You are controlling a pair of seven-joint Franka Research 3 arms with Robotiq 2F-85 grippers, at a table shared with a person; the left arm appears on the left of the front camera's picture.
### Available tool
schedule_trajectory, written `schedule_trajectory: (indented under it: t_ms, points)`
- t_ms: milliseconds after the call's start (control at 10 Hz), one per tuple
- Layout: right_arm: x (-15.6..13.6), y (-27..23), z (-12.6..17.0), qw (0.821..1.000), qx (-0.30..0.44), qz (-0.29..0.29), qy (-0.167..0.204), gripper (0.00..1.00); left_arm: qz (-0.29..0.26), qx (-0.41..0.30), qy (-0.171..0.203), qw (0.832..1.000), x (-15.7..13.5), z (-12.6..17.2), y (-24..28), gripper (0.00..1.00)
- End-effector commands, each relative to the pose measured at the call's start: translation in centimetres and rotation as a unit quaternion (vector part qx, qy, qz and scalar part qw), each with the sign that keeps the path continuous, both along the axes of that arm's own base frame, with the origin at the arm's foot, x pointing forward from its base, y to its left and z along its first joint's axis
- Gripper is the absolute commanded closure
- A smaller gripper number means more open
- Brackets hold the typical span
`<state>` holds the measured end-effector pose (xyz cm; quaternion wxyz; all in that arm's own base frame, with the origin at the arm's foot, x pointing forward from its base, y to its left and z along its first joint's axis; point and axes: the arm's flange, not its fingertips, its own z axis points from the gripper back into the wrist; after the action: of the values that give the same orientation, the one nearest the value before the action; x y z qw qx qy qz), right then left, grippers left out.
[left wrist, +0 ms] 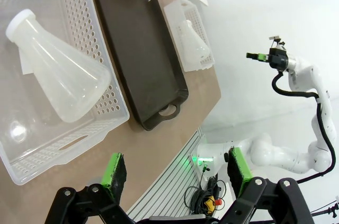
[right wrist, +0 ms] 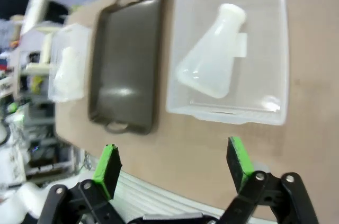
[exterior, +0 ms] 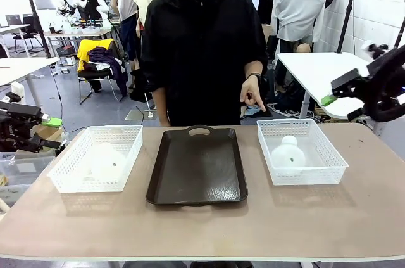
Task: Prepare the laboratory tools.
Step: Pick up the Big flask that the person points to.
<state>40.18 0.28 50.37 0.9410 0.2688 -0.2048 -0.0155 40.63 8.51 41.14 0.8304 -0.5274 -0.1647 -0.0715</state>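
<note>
Two translucent white flasks lie on their sides, one in each white mesh basket. The left flask (exterior: pixel 104 160) (left wrist: pixel 55 70) rests in the left basket (exterior: pixel 66 182) (left wrist: pixel 63 147), below and ahead of my open left gripper (exterior: pixel 54 134) (left wrist: pixel 176 173), which hangs off the table's left edge. The right flask (exterior: pixel 288 152) (right wrist: pixel 212 60) lies in the right basket (exterior: pixel 329 170) (right wrist: pixel 228 113). Above and to the right of that basket, my right gripper (exterior: pixel 338 106) (right wrist: pixel 172 163) hovers open. Nothing sits between either pair of green-padded fingers.
A dark brown tray (exterior: pixel 197 165) (left wrist: pixel 140 49) (right wrist: pixel 124 60) lies bare between the baskets. A person in black stands at the far side, one hand (exterior: pixel 253 97) pointing down near the right basket. The near half of the table (exterior: pixel 209 230) is bare.
</note>
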Motion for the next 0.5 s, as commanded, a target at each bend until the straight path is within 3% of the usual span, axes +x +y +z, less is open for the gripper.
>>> schedule_trajectory:
  t_ms: [0,100,400]
  points:
    - [1.5,3.5,-1.0,0.993,-0.089,-0.056,0.060,0.00,0.001,-0.001,-0.001,1.000,0.0,0.1,0.1,0.00]
    - [2.9,5.6,-0.9,0.986,-0.130,-0.089,0.058,0.00,0.001,-0.001,-0.001,1.000,0.0,0.1,0.1,0.00]
    - [7.1,10.6,-1.1,0.974,-0.177,-0.108,0.091,0.00,0.001,-0.001,-0.001,1.000,0.0,0.1,0.1,0.00]
